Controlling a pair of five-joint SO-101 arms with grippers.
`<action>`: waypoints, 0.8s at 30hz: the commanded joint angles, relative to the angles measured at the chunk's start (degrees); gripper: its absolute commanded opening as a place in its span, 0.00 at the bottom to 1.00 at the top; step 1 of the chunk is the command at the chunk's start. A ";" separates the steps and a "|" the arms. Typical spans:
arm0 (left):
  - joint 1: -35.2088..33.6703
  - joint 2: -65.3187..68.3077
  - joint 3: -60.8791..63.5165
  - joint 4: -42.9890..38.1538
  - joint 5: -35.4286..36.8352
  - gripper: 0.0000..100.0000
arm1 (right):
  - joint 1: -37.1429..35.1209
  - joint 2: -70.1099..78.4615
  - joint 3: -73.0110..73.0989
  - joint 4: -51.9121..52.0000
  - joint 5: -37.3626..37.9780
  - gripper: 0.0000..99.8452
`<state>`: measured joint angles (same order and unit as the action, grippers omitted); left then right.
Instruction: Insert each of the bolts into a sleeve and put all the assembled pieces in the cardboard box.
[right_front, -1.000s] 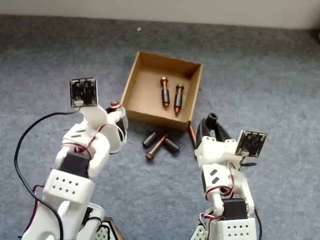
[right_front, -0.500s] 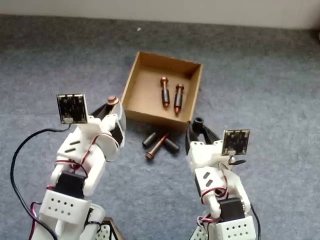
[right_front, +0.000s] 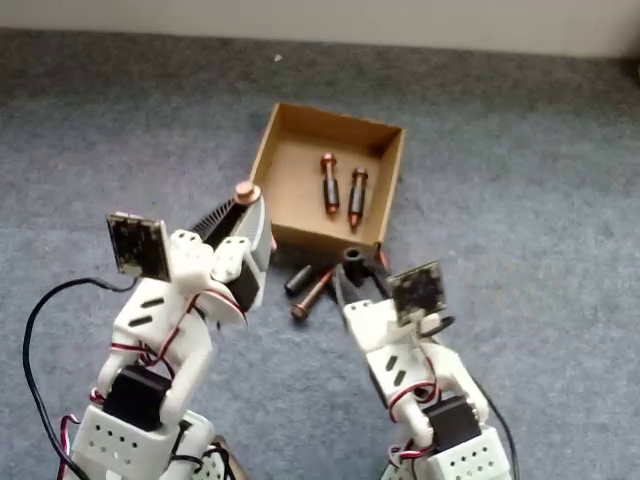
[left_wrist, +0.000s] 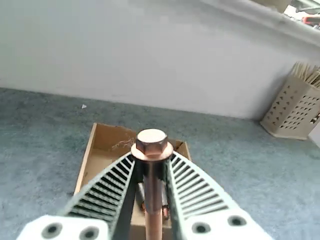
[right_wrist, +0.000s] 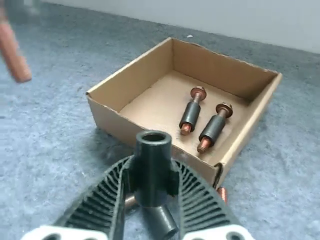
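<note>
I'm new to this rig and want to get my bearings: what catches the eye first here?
The left gripper holds a copper bolt head-up beside the cardboard box, while the right gripper holds a black sleeve upright in front of it. Two assembled pieces lie side by side inside the box.

white printed arms (right_front: 165, 325), black motors (right_front: 135, 395), red-black cables (right_front: 28, 335).

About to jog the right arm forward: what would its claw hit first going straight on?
Most likely the near wall of the open brown cardboard box, just beyond the black cylindrical sleeve the right claw holds; depth is unclear.
</note>
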<state>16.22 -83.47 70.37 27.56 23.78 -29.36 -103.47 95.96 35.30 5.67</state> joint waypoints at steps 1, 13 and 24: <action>1.89 -1.36 -0.48 -4.84 -0.26 0.00 | -3.56 -1.63 6.64 -0.13 5.01 0.00; 8.31 -1.36 -0.92 -6.24 -0.18 0.00 | -4.18 -1.63 6.64 -6.81 5.19 0.00; 12.26 -0.75 -0.13 -8.88 -0.18 0.00 | -3.91 -1.63 6.64 -8.04 5.27 0.00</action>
<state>26.33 -83.82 70.37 20.35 23.78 -32.97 -103.47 95.96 28.88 10.15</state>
